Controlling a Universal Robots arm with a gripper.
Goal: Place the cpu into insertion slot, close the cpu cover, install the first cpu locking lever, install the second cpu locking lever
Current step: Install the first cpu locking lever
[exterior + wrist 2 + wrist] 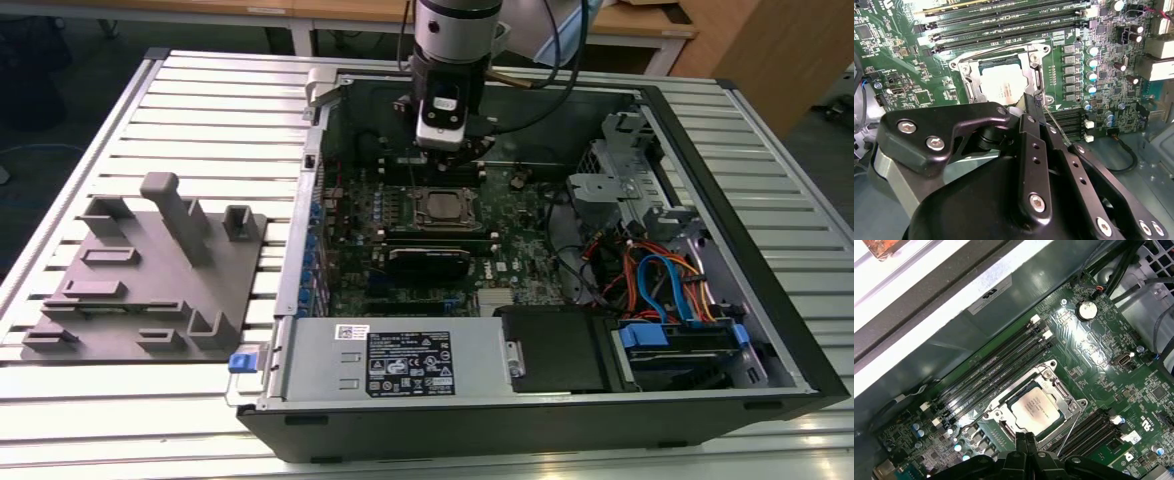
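Gripper (1025, 439) of mine, black, pinched together on nothing, hovered beside the dull silver-grey square cpu (1035, 410), lying flat, top upward, framed by the thin silvery cpu cover (1015, 390).

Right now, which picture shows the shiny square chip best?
The first wrist view: the chip shows almost whole, from above. In the second wrist view the gripper hides one edge. In the exterior view it sits far off.
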